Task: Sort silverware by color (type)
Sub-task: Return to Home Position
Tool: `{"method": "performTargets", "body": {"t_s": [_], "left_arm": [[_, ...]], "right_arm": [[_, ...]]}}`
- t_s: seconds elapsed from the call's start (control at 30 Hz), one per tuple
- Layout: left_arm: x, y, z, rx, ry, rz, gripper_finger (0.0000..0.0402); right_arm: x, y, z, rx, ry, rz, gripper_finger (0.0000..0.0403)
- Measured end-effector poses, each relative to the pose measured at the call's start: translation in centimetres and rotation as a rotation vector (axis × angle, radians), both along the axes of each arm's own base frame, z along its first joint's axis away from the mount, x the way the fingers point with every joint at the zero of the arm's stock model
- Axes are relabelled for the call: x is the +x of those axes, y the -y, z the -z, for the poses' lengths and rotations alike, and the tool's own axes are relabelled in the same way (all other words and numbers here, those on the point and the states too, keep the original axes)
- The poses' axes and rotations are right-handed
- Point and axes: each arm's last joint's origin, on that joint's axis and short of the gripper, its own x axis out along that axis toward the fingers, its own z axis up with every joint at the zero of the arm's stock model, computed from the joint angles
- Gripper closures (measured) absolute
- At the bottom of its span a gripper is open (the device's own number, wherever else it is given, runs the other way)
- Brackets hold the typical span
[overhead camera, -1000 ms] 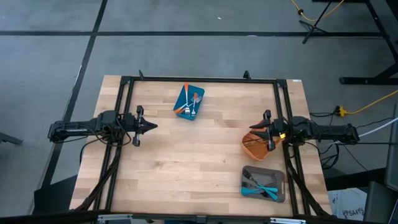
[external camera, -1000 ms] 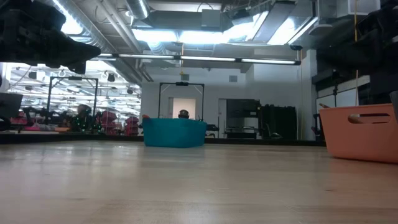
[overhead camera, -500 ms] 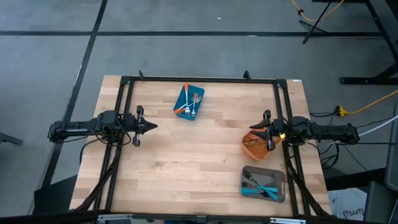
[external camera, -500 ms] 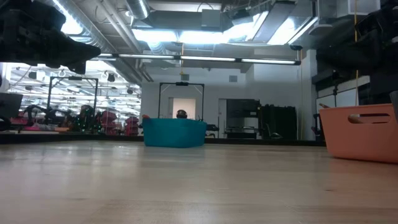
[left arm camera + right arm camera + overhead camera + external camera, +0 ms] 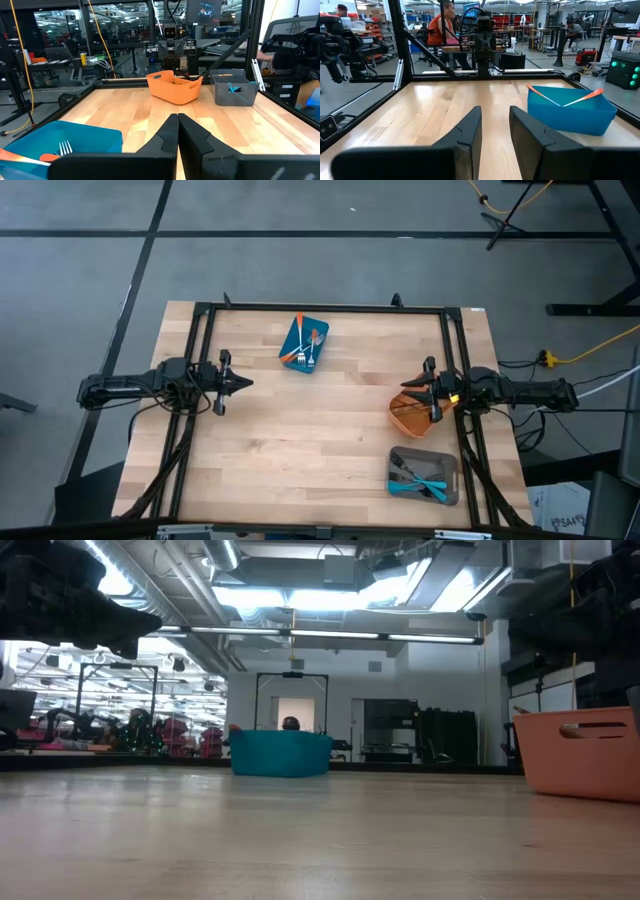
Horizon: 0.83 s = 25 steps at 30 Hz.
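Orange-handled forks [image 5: 308,350] lie in the blue bin [image 5: 292,331], blue-handled forks [image 5: 424,484] in the grey bin [image 5: 453,478]. The orange bin [image 5: 406,423] sits partly under the right fingers [image 5: 467,132], slightly apart and empty. The left fingers [image 5: 167,135], pressed together on nothing, hover over the table's [image 5: 300,442] left edge.

I was in a robotics lab, an open industrial hall and no home. My wooden table [image 5: 300,440] sat inside a black metal frame [image 5: 320,308] on a grey concrete floor [image 5: 80,270] crossed by dark lines. Overhead ran bare pipes [image 5: 180,580] and strip lights [image 5: 330,598]. Around me were workbenches crowded with gear, a monitor [image 5: 205,9], a yellow cable [image 5: 590,350], a case with green lamps [image 5: 620,67], and a person in an orange top [image 5: 442,30] seated at a bench.
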Motion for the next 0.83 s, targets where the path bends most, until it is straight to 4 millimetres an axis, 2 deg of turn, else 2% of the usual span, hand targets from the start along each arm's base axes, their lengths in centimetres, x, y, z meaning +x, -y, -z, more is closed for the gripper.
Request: {"method": "performTargets", "body": {"t_s": [0.83], "left_arm": [[0.0,0.0,0.0,0.0,0.0,0.0,0.04]], "right_arm": [[0.31,-0.01,0.41,-0.002,-0.051,0.0,0.0313]]}}
